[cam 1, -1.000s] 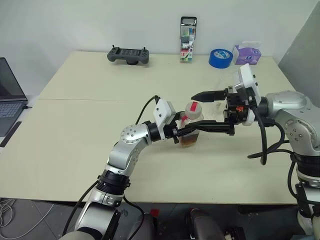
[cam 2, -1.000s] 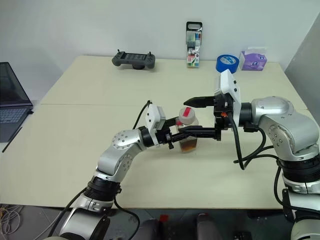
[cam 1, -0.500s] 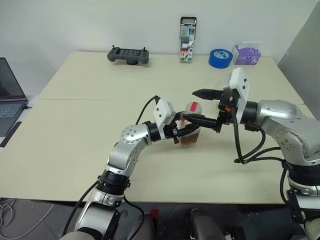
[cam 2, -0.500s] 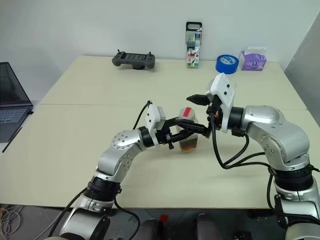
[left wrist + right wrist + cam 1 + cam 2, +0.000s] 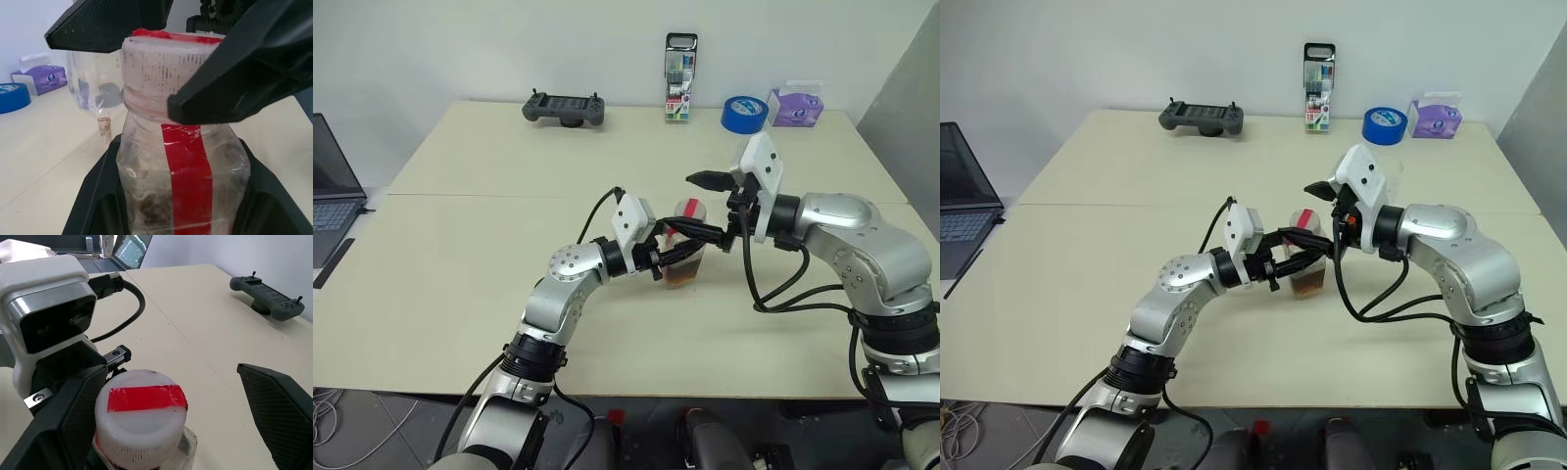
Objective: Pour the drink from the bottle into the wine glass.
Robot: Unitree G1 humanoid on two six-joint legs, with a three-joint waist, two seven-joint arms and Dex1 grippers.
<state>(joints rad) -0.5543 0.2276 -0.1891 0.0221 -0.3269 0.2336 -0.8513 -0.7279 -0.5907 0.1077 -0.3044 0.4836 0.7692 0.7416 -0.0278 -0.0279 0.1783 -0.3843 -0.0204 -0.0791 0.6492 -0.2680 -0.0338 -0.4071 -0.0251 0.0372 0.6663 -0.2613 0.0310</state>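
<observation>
My left gripper (image 5: 677,257) is shut on the bottle (image 5: 686,250), a small clear plastic one with a red strip, held upright near the table's middle. The dark drink (image 5: 682,278) fills its lower part. The whitish cap (image 5: 142,418) with red tape on top sits between the wide-open fingers (image 5: 63,416) of my right gripper (image 5: 685,203), closer to one finger; I cannot tell whether they touch. The wine glass (image 5: 93,81) stands just behind the bottle, and my right wrist largely hides it from the head views.
Along the table's far edge lie a black game controller (image 5: 565,108), a tall clear marker case (image 5: 681,78), a blue tape roll (image 5: 744,114) and a purple tissue pack (image 5: 798,106). A laptop (image 5: 328,196) sits off the left side.
My right gripper has swung in toward the bottle and turned, so its open fingers now straddle the cap. The left gripper and bottle have stayed put.
</observation>
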